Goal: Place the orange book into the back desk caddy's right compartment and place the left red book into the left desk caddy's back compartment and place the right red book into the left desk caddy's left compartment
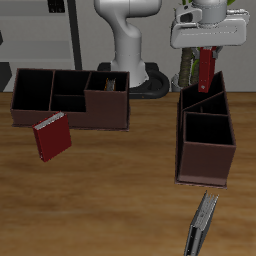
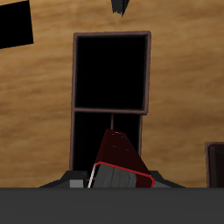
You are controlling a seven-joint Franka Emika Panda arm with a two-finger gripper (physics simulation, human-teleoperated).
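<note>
My gripper is shut on the left red book and holds it upright above the back end of the left desk caddy. In the wrist view the book hangs over the caddy's small back sections. The gripper's body and parts of its fingers show there. The right red book lies on the table in front of the back desk caddy. A thin pale-edged book spine stands in that caddy's tall end section; its colour is hard to tell.
A dark-covered book with pale pages stands near the table's front edge, in front of the left desk caddy; it also shows in the wrist view. The robot's white base stands behind the caddies.
</note>
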